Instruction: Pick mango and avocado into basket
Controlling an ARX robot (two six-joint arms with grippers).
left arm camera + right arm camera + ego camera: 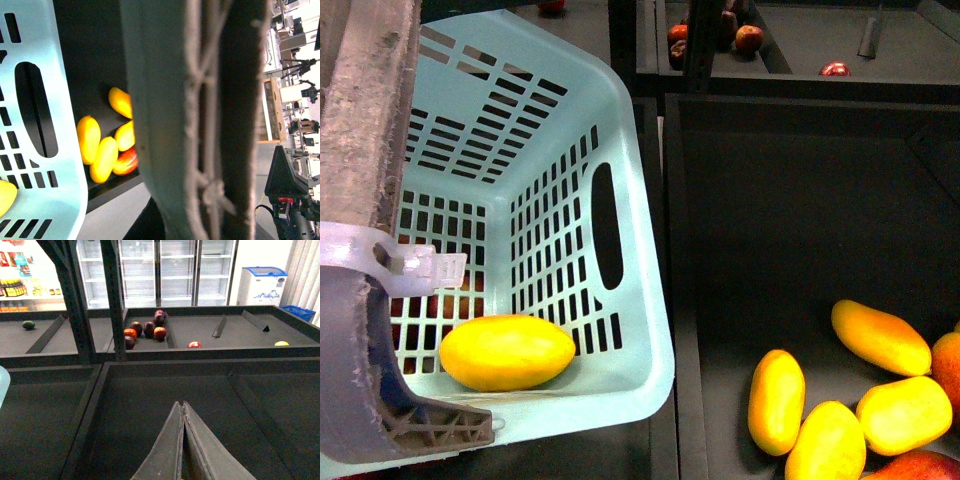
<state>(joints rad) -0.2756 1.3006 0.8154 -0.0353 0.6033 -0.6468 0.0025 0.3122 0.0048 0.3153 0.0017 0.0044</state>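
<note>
The light teal basket [638,190] fills the left of the front view. One bright yellow mango [507,351] lies on its slotted bottom; its end also shows in the left wrist view [4,196]. The grey-brown handle [360,120] with the white zip tie [412,266] runs up the left edge. My left gripper is shut on this handle [200,125], which fills the left wrist view and hides the jaws. My right gripper [182,404] is shut and empty above a dark bin floor. A dark green avocado [28,325] lies in a far bin.
Several more yellow mangoes [776,400] and a red-and-yellow one [920,465] lie in the dark bin [800,220] right of the basket. Red and dark fruits [147,330] sit in a far bin. Bin walls and a dark post [114,295] divide the area.
</note>
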